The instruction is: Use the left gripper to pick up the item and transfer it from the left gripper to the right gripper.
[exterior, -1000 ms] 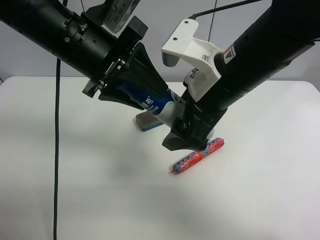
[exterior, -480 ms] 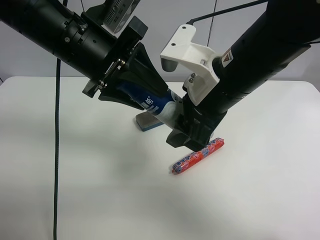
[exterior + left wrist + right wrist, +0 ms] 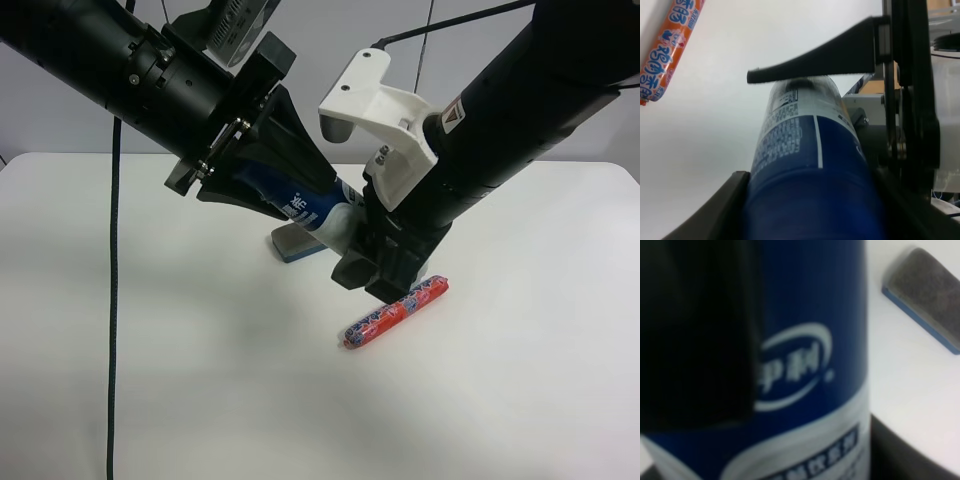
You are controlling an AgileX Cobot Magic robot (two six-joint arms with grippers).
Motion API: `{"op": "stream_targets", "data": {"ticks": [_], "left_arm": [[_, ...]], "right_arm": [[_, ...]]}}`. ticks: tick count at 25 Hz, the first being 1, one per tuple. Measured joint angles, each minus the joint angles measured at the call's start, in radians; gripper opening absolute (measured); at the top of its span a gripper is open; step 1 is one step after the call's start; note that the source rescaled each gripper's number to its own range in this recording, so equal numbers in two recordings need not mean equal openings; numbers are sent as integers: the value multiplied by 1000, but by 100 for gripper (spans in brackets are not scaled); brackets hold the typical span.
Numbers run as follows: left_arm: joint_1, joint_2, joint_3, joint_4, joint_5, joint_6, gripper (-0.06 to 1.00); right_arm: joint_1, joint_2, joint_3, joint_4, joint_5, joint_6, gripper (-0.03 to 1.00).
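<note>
At the exterior high view's far left a black cable (image 3: 113, 300) hangs down in front of the white table (image 3: 200, 400); next to it the bulky all-black arm slants down from the upper left corner, and the left gripper (image 3: 305, 200) at its end is clamped on the item (image 3: 318, 210). The left wrist view shows 1 finger (image 3: 825, 55) pressed on one side of the bottle's body and the other finger against the opposite side. The item is held in the air above the table, tilted, with its blue part inside the left gripper and its white part pointing down toward the view's right. Below it on the table lies the grey-topped blue eraser (image 3: 292, 246), apart from the bottle. Just right of that, the right gripper (image 3: 375, 265) has the item's lower end between its fingers; the right wrist view shows 1 black finger (image 3: 695, 340) lying across the blue label and a second dark finger touching the bottle's other edge, so both grippers grasp the item at once. Above the right gripper sits the white bracket (image 3: 385, 110) on its black arm, which rises to the upper right corner. Below the right gripper the red-blue sausage stick (image 3: 395, 312) lies slantwise on the table, clear of both grippers.
</note>
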Motion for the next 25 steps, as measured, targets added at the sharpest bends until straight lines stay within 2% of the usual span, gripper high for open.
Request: {"op": "stream_targets", "data": {"ticks": [1,11,19,20,21,23,24,25], "left_arm": [[0,0,0,0,0,0,0],[0,0,0,0,-3,2,0],[0,0,0,-2,-25,54,1],[0,0,0,-2,-31,57,6],[0,0,-2,-5,-42,59,24],[1,0,-2,27,-61,61,70],[2,0,-2,35,-69,61,82],[2,0,-2,46,-73,60,89]], "right_arm": [[0,0,0,-1,1,-4,5],[0,1,0,-1,1,-14,5],[0,1,0,-6,-5,-14,4],[0,1,0,-4,-4,-13,2],[0,1,0,-2,0,-11,0],[0,2,1,-3,3,-9,0],[-1,2,1,-3,4,-9,0],[-1,2,1,-3,6,-8,0]]}}
